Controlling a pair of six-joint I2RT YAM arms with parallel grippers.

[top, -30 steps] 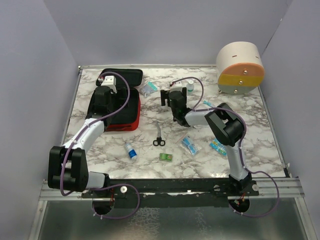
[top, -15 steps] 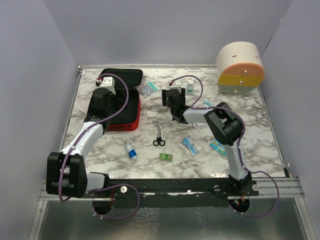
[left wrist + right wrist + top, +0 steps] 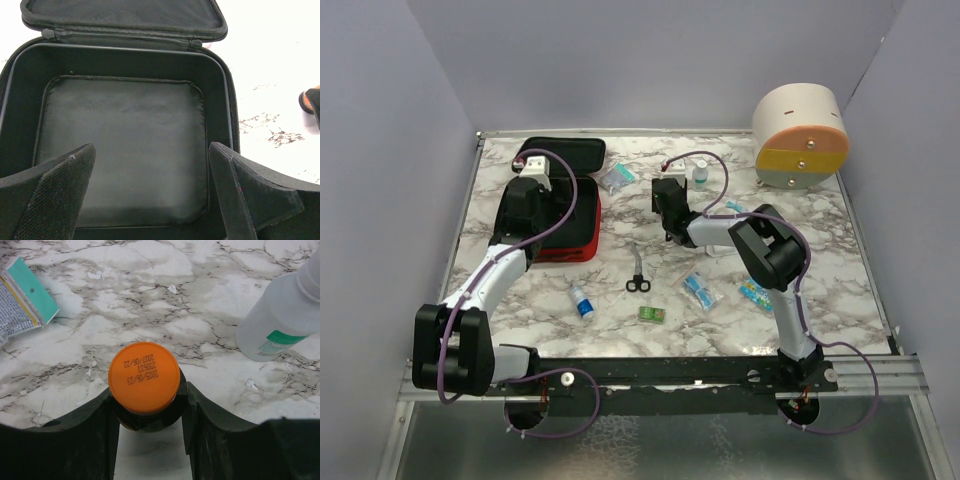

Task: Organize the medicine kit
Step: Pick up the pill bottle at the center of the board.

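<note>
The medicine kit [image 3: 578, 238] lies open at the back left, red outside and black inside, its lid [image 3: 570, 152] laid flat behind it. My left gripper [image 3: 528, 200] hangs over its base, open, and between its fingertips [image 3: 150, 150] only the bare black walls [image 3: 125, 62] and floor show. Right of the kit, my right gripper [image 3: 667, 192] points down at the table. In the right wrist view this gripper [image 3: 150, 410] has both fingers pressed on the dark body of a small orange-capped bottle [image 3: 144, 376] that stands upright on the marble.
A white bottle [image 3: 280, 320] [image 3: 700, 173] stands just right of the held one, and a teal packet [image 3: 20, 295] [image 3: 616, 178] lies to its left. Scissors [image 3: 637, 275], a blue-capped vial [image 3: 581, 301], a green packet [image 3: 652, 314] and blue packets [image 3: 700, 290] lie nearer. A round drawer container [image 3: 800, 135] stands back right.
My right gripper has come down a little and its fingers have closed in on the orange-capped bottle. The left arm has shifted slightly over the kit and stays open.
</note>
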